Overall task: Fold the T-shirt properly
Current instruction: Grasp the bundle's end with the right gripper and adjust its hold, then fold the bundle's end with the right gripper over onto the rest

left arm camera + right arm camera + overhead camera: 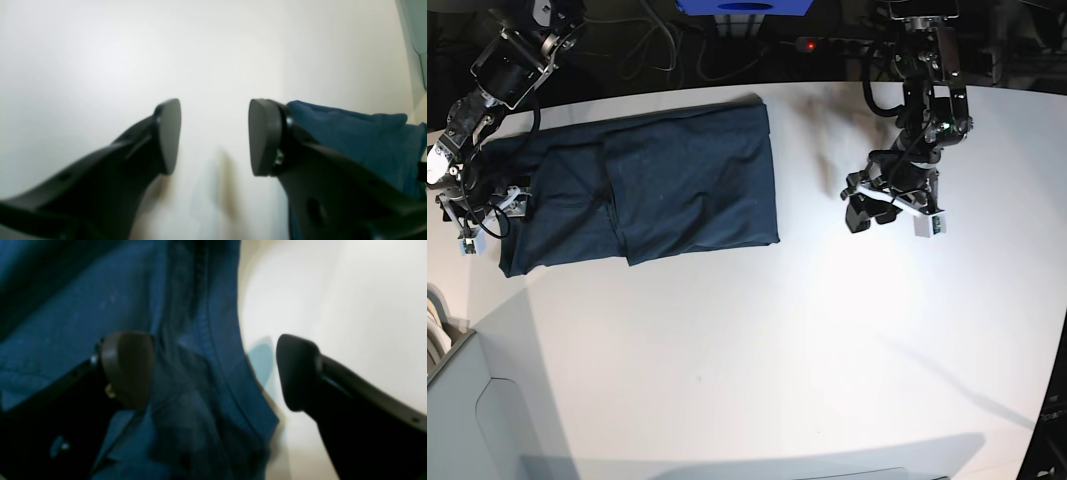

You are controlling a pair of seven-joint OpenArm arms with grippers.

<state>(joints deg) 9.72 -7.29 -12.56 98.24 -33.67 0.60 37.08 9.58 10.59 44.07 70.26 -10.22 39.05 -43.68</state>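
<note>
T-shirt [657, 190] hem edge lies between the open right pincer [213, 370].

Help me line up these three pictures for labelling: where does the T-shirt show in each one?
Left wrist: T-shirt at right, behind the right-hand finger.
Right wrist: T-shirt fills the left half, hem between the open fingers.
Base: T-shirt spread upper left.
Shared landmark: the white table.

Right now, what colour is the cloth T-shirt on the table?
Plain dark navy-blue T-shirt, clearest in the base view.
</note>
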